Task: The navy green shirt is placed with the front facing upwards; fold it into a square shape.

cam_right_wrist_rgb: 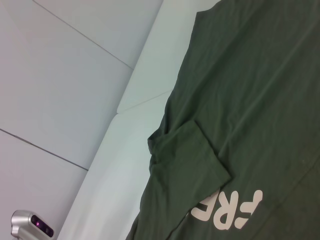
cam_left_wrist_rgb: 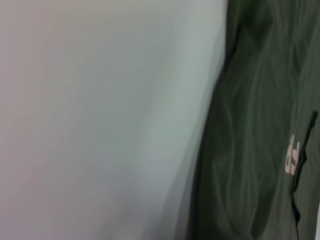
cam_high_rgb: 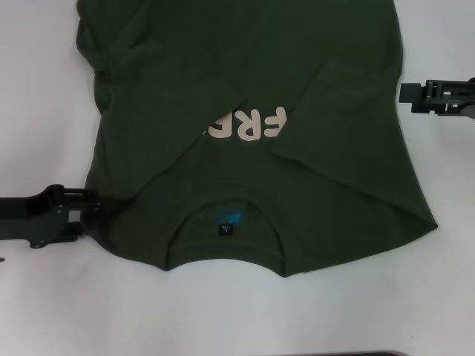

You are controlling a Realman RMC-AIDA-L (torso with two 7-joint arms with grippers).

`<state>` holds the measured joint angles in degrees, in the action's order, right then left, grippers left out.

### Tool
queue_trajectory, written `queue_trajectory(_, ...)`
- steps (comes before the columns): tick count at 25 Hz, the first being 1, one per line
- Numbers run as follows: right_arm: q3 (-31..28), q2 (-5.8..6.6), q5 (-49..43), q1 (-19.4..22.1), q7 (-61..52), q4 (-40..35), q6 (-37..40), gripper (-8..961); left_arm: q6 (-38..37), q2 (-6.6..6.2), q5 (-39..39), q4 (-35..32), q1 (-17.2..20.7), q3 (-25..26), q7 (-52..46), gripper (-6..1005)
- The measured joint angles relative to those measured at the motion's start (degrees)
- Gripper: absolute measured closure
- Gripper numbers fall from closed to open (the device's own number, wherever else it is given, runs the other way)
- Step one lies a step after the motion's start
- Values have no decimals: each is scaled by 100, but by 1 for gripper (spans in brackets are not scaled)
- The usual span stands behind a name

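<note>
The navy green shirt (cam_high_rgb: 245, 104) lies front up on the white table, collar and blue neck label (cam_high_rgb: 226, 220) toward me. Both of its sides are folded inward, so only part of the cream lettering (cam_high_rgb: 249, 124) shows. My left gripper (cam_high_rgb: 87, 215) rests low at the shirt's left shoulder edge, closing, its upper finger touching the cloth. My right gripper (cam_high_rgb: 404, 93) hovers off the shirt's right edge, apart from it. The left wrist view shows wrinkled shirt cloth (cam_left_wrist_rgb: 250, 150). The right wrist view shows the shirt (cam_right_wrist_rgb: 250, 90) with a folded-in sleeve (cam_right_wrist_rgb: 190, 155).
White table (cam_high_rgb: 415, 297) surrounds the shirt on the left, right and near side. A dark strip (cam_high_rgb: 349, 354) runs along the near edge. In the right wrist view, white wall panels (cam_right_wrist_rgb: 65, 80) rise beyond the table and a small silver device (cam_right_wrist_rgb: 30, 225) stands there.
</note>
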<state>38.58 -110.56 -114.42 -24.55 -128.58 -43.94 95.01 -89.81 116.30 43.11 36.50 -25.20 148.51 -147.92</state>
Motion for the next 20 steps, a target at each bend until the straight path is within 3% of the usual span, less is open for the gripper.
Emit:
queue_trajectory(14, -94, 0, 6, 22, 28, 58, -1, 102, -55, -14, -7, 31, -110, -38, 16, 511)
queue_trajectory(20, -141, 0, -13, -3, 51, 91, -1, 102, -227, -37, -36, 57, -150, -47, 33, 734)
